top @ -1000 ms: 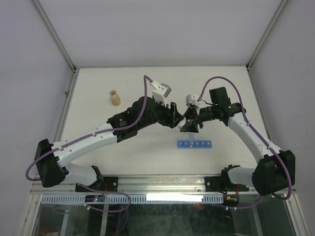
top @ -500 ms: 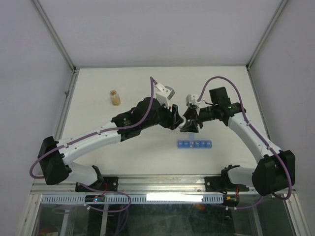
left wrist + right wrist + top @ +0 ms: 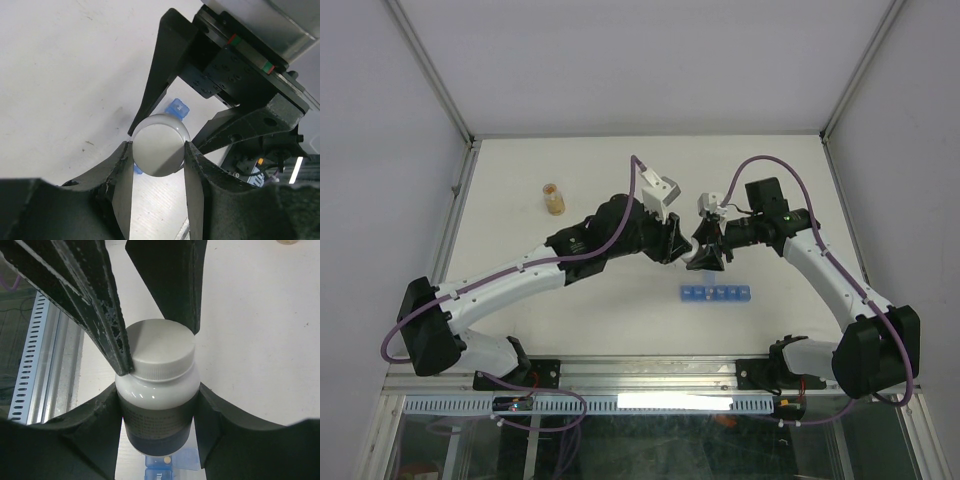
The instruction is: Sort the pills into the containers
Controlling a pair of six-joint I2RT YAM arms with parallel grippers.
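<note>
Left end effector [image 3: 158, 150] has closed onto the cap [image 3: 159, 150]; right end effector [image 3: 159, 412] pinches the bottle [image 3: 157, 400].

The organizer strip [image 3: 717, 293] lies before the bottle, the vial far left.

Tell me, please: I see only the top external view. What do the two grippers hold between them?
Observer: The right gripper clamps the body of a white pill bottle.
Operator: And the other arm?
Observer: The left gripper has one finger on each side of the white cap, seemingly touching it.
Operator: Any pill sorted?
Observer: One small tan pill, it seems, lies in a compartment of the blue pill organizer.
</note>
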